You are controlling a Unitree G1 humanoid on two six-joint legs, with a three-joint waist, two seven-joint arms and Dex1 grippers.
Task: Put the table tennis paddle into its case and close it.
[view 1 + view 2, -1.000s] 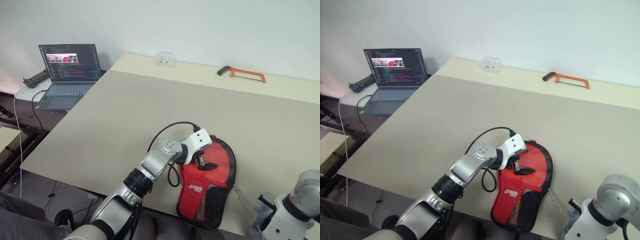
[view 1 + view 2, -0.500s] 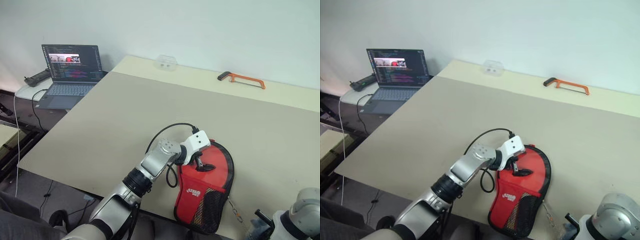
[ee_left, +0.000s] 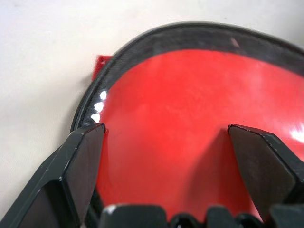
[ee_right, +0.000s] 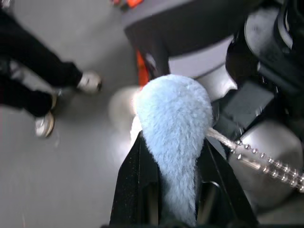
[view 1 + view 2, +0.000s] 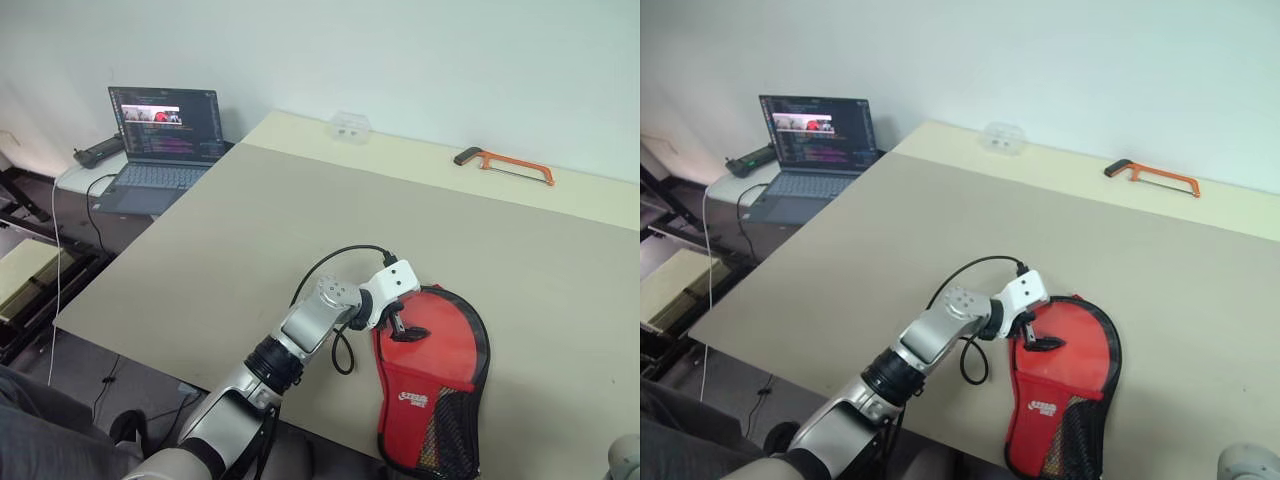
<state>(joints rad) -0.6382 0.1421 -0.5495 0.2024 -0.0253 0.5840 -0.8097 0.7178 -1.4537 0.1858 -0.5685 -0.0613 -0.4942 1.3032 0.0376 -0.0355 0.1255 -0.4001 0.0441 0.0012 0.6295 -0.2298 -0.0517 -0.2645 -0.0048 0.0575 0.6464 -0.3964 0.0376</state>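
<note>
red fabric case (image 5: 440, 365) (black zipper rim, mesh pocket) lies flat.

Red fabric paddle-shaped case (image 5: 440, 375) w/ black zipper rim lies flat on the beige table near its front edge, red side up. Round end points away from robot; narrow end w/ white logo & black mesh pocket hangs over the edge. Pale grey-blue plush charm (image 4: 173, 137) on bead chain (image 4: 259, 159) sits pinched between black fingers, off the table.
</note>
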